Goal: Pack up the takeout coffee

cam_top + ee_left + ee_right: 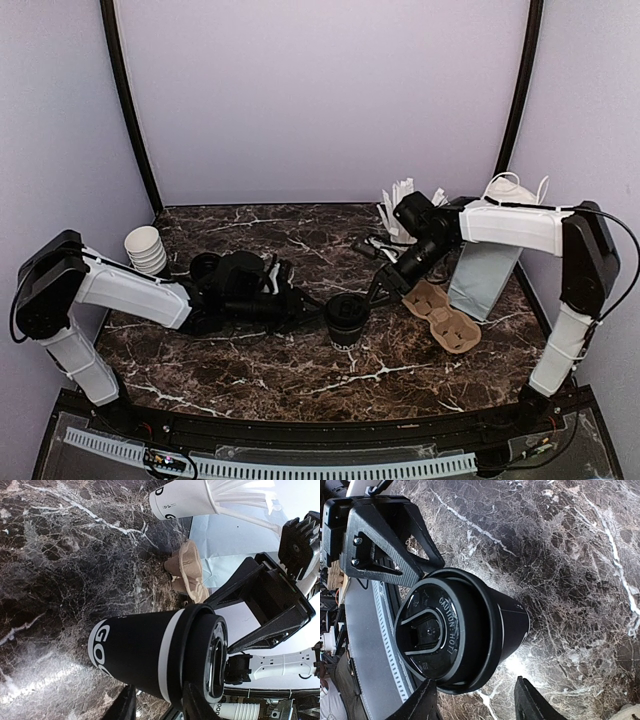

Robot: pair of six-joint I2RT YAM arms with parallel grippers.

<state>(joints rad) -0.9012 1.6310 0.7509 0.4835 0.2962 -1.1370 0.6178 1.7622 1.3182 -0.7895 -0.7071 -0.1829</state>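
One coffee cup (343,320) is stood upright at the middle of the table (250,380), beside the left gripper's (160,705) two fingers, while the right gripper's (477,700) two fingers are spread wide beside it, near one cardboard carrier (442,315).

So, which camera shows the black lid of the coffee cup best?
The right wrist view: the lid of the coffee cup faces the camera, and its lettering is readable. The left wrist view shows it nearly edge-on. The top view shows it small and dark.
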